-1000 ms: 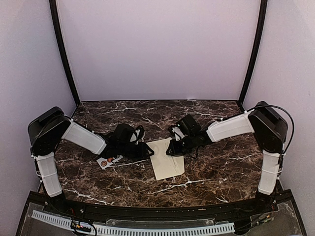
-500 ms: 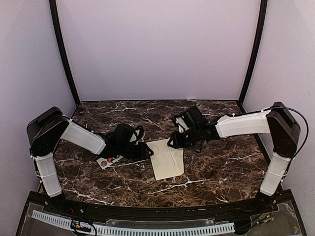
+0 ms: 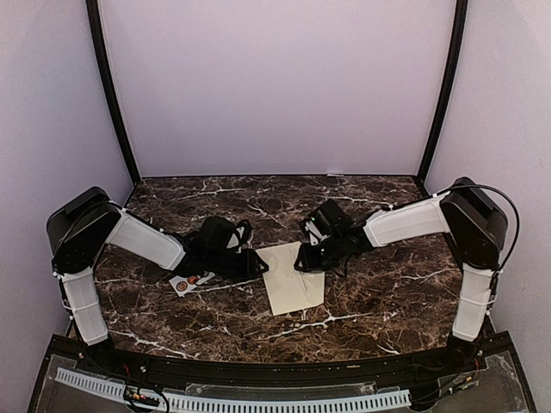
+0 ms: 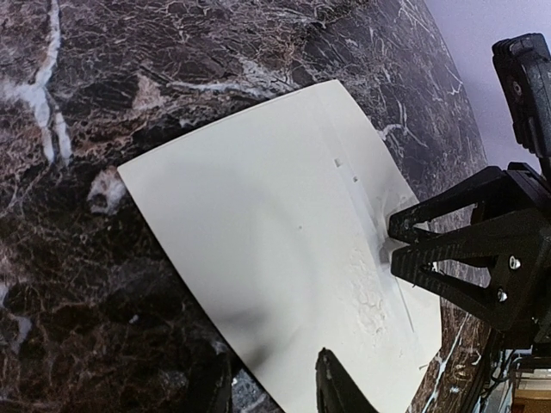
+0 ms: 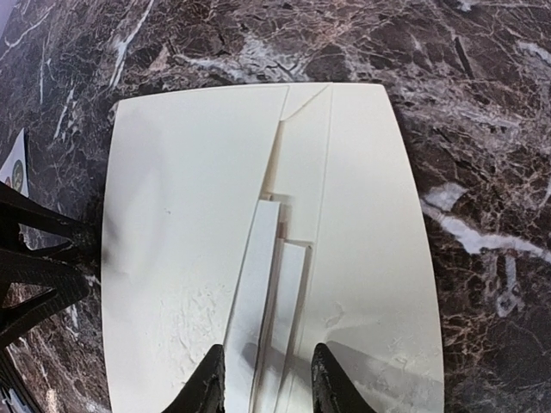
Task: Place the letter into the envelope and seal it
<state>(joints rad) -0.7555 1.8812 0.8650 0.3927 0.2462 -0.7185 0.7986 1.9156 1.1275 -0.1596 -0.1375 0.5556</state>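
Top external view has the envelope [image 3: 291,284] lying flat near the middle of the marble table [image 3: 387,292], between the two arms, and I see no separate letter sheet anywhere. So I'd guess the letter is already inside. The left gripper [image 3: 255,263] sits at the envelope's left edge, its jaws partly spread astride that edge rather than pinching it. The right gripper [image 3: 307,261] is down on the far right corner. Its jaws are also a little apart, with the tips touching the paper beside the flap seam. From the right wrist view, two pale narrow strips [image 5: 258,301] lie along that seam between the jaws, and I can't tell what they are. The flap looks folded down, and I see no round sticker on it. The sticker strip [image 3: 191,281] lies beside the left arm, well left of the envelope, so sealing looks like the part left to do.
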